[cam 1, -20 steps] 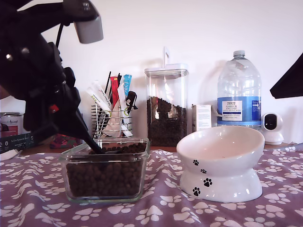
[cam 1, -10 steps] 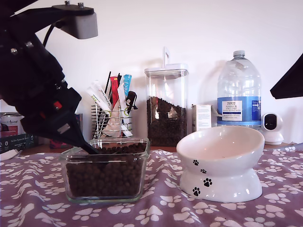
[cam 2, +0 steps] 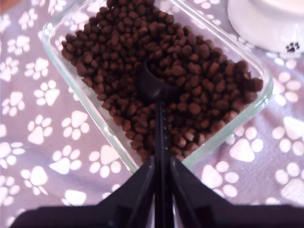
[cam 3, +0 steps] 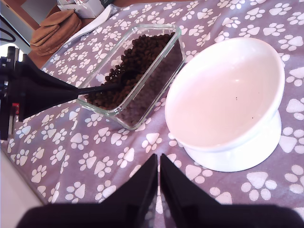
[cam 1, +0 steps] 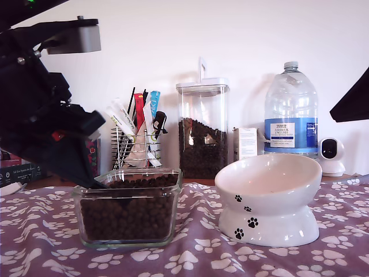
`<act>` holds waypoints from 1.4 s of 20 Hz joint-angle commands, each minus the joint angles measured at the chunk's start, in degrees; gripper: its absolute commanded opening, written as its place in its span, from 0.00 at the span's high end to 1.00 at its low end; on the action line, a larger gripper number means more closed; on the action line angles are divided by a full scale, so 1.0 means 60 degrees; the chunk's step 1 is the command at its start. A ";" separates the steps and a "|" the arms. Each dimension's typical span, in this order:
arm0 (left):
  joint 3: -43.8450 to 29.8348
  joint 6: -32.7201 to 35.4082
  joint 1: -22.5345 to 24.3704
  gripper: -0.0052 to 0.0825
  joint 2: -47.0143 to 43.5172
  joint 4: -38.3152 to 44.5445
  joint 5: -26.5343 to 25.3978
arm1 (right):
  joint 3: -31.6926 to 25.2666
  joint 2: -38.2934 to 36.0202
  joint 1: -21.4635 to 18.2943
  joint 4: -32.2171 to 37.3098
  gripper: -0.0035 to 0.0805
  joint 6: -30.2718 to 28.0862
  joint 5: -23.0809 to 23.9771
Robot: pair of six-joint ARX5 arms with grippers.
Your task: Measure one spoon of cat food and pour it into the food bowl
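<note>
— Where's the spoon (cam 2: 158, 102) right now?

— My first gripper (cam 2: 159, 183) has it pinched by the long handle, jaws pressed tight on either side. The small round cup is down among the cat food (cam 2: 166, 71) in the square glass container (cam 2: 59, 61), about the middle of the heap, with pellets all round it.

— And from across the room?

— In the exterior view that arm fills the exterior view's left, black and bulky, with the first gripper (cam 1: 86, 167) slanting down to the container's rim (cam 1: 130, 210). The handle (cam 1: 106, 186) just shows over the edge. The container sits on the purple paw-print cloth (cam 1: 190, 259) over the table.

— The food bowl?

— The food bowl (cam 1: 268, 199) stands to the exterior view's right of the container, near it but apart, white, tilted on its thick base, black paw prints on the pedestal. From above, its inside (cam 3: 225, 92) looks bare save a few dark specks.

— The other arm?

— My second gripper (cam 3: 158, 178) hangs over the cloth in front of the bowl and container, fingers pressed together with nothing between them. Its camera also catches the spoon (cam 3: 102, 85) reaching into the kibble.

— Anything behind?

— A tall clear canister (cam 1: 202, 130) of kibble, a wire caddy (cam 1: 135, 147) of sachets, a big water bottle (cam 1: 291, 109).
</note>
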 commanded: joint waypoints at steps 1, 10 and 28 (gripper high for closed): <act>-0.0146 -0.0401 0.0113 0.96 0.0095 -0.0164 0.0335 | 0.0055 0.0047 0.0040 0.0004 0.97 0.0004 -0.0011; -0.0146 -0.2036 0.0718 0.96 0.0095 -0.0204 0.1599 | 0.0055 0.0047 0.0040 -0.0015 0.97 0.0004 -0.0011; -0.0146 -0.2954 0.1767 0.96 -0.0164 -0.0109 0.3056 | 0.0055 0.0047 0.0040 -0.0015 0.97 0.0004 -0.0011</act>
